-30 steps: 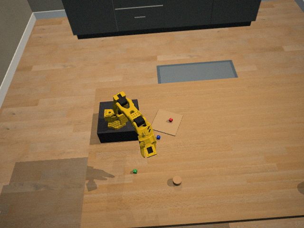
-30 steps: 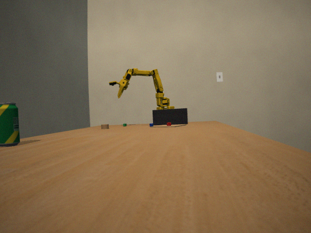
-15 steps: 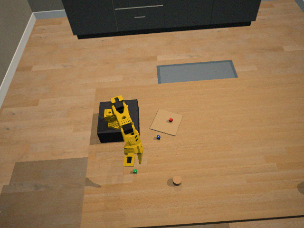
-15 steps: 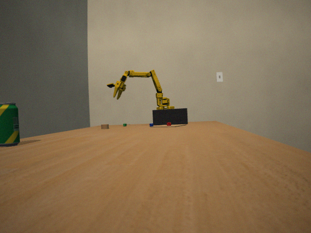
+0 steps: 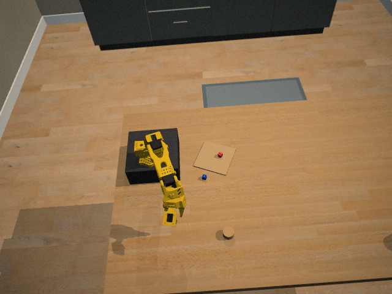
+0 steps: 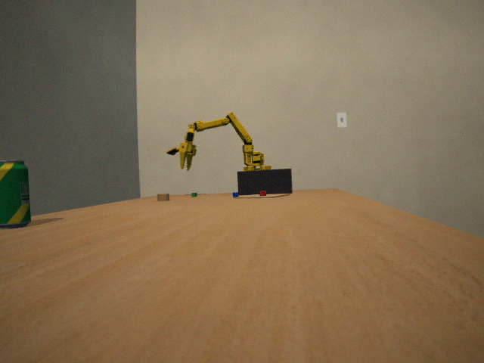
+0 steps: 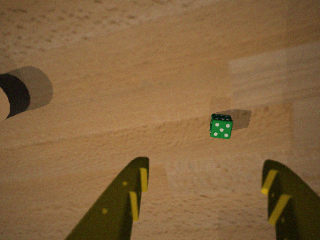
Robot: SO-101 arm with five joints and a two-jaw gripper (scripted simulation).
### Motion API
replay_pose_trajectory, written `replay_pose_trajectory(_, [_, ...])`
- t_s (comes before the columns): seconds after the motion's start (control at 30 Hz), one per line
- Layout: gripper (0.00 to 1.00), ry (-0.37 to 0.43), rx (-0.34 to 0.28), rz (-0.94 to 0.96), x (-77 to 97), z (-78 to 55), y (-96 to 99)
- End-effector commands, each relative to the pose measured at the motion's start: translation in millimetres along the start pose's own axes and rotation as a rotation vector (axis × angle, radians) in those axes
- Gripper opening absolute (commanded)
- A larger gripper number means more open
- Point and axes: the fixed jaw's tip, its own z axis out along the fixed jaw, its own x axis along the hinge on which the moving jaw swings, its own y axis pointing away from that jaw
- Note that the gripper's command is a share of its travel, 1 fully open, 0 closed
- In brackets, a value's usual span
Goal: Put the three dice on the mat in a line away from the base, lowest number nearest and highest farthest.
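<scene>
Wooden surface (image 5: 269, 196) (image 6: 273, 273) (image 7: 165, 120): beside the arm's box (image 5: 152, 177) (image 6: 264, 181), lower the parted, empty tool (image 5: 176, 218) (image 6: 185, 169) (image 7: 206, 162) squarely astride the green die (image 5: 176, 221) (image 6: 193, 194) (image 7: 221, 128), keeping it untipped.

Near the worktop's (image 5: 301, 205) (image 6: 254, 281) (image 7: 125, 140) left edge from the top, the gripper (image 5: 179, 216) (image 6: 184, 169) (image 7: 206, 161) hides most of the green die (image 5: 176, 221) (image 6: 193, 194) (image 7: 221, 129); pips on the red die (image 5: 220, 154) (image 6: 262, 193) and blue die (image 5: 204, 177) (image 6: 235, 194) are too small to read; the can (image 6: 14, 193) and, from the wrist, the puck (image 5: 228, 232) (image 6: 163, 197) (image 7: 4, 102) are cut off
</scene>
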Motion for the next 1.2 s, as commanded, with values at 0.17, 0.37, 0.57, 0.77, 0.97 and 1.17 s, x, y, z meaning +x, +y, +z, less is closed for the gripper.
replay_pose_trajectory(0.17, [0.25, 0.201, 0.126, 0.013, 34.6, 49.4, -23.4])
replay_pose_trajectory(0.37, [0.25, 0.226, 0.142, 0.013, 39.7, 54.8, -26.5])
replay_pose_trajectory(0.57, [0.25, 0.226, 0.142, 0.013, 39.7, 54.8, -26.5])
replay_pose_trajectory(0.77, [0.25, 0.226, 0.142, 0.013, 39.7, 54.8, -26.5])
replay_pose_trajectory(0.97, [0.25, 0.226, 0.142, 0.013, 39.7, 54.8, -26.5])
replay_pose_trajectory(1.17, [0.25, 0.225, 0.144, 0.030, 37.9, 54.8, -29.5])
